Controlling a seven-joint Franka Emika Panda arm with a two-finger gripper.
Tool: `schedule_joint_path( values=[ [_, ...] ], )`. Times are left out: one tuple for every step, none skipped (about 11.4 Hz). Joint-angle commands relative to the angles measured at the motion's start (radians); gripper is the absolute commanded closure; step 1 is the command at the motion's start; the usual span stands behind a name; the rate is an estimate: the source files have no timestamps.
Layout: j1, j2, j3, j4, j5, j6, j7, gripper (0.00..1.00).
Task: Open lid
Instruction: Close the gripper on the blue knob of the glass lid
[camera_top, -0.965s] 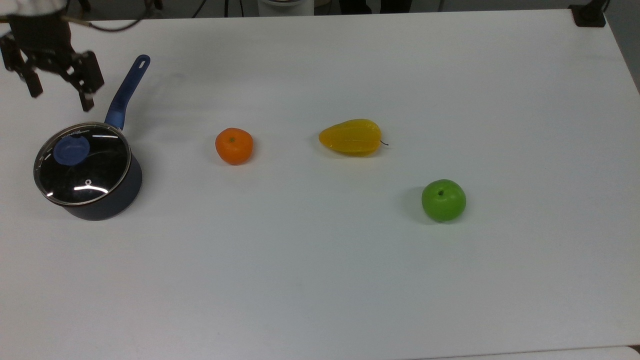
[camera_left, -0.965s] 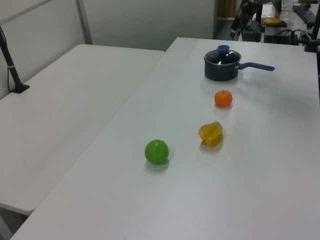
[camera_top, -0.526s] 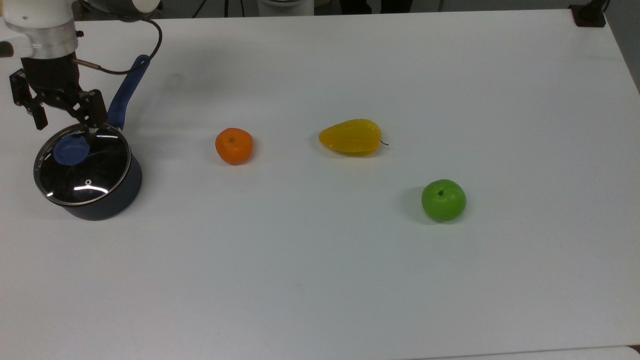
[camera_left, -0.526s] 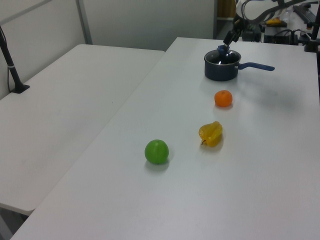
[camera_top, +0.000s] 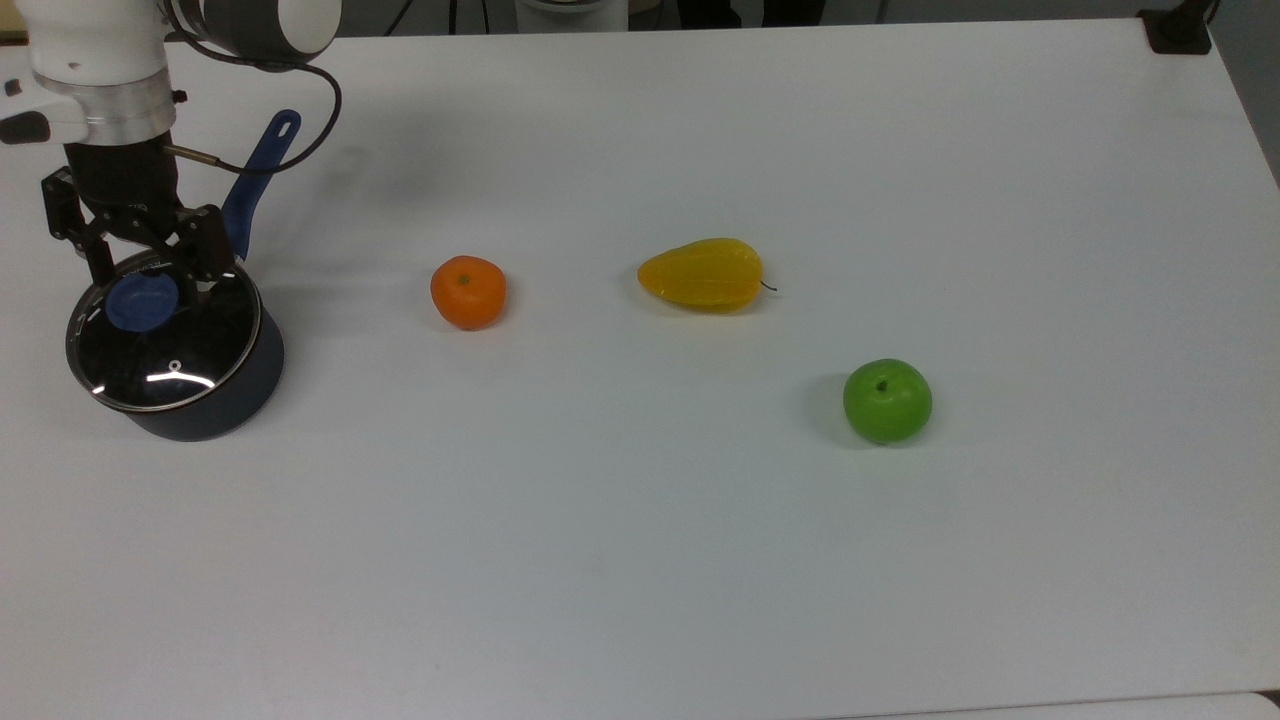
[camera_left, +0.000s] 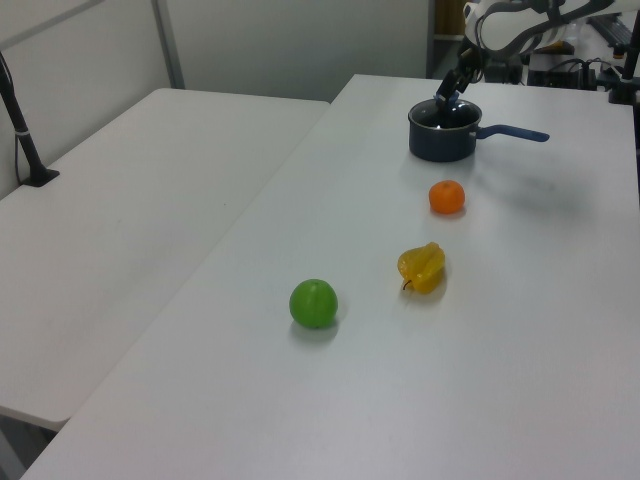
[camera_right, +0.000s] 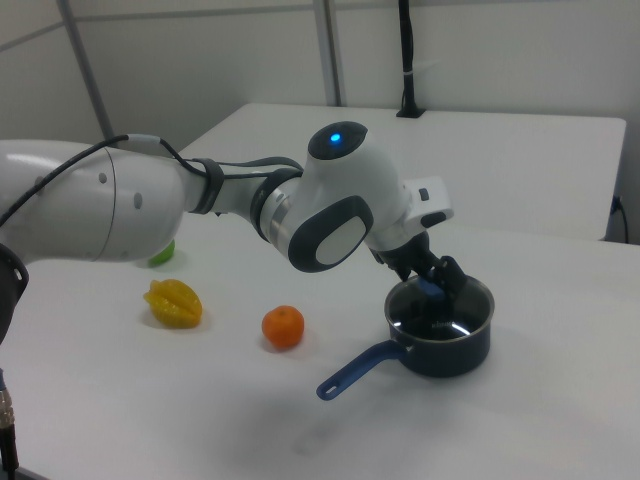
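Lid (camera_top: 165, 335) closed on saucepan (camera_top: 215, 400), contents unseen.

White table (camera_top: 700, 560): saucepan (camera_top: 215, 400) (lidded), 3 fruits.

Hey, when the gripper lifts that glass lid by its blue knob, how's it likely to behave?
The lid looks rigid, clear glass in a metal rim, so it should come up flat but is probably fragile if dropped. The blue knob is smooth and rounded, so the open gripper may slip unless it closes squarely on it.
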Motion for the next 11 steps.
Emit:
schedule_joint_path(
  values=[
    [0.011, 0.006, -0.004, 0.001, 0.026, 0.034, -0.001, 0.00],
    [0.013, 0.006, -0.004, -0.001, 0.027, 0.061, -0.001, 0.00],
    [0.013, 0.016, -0.004, -0.001, 0.029, 0.077, -0.001, 0.04],
    [0.011, 0.019, -0.004, 0.001, 0.029, 0.091, -0.004, 0.08],
    [0.010, 0.020, -0.004, 0.001, 0.029, 0.098, -0.012, 0.10],
    [0.011, 0.020, -0.004, -0.001, 0.027, 0.098, -0.015, 0.11],
    [0.010, 0.020, -0.004, -0.002, 0.027, 0.095, -0.016, 0.15],
    [0.011, 0.020, -0.004, -0.002, 0.027, 0.095, -0.016, 0.19],
    [0.010, 0.019, -0.004, -0.002, 0.026, 0.094, -0.016, 0.27],
    [0.010, 0.017, -0.004, -0.002, 0.026, 0.092, -0.018, 0.34],
    [0.008, 0.013, -0.004, -0.002, 0.026, 0.092, -0.016, 0.41]
  ],
)
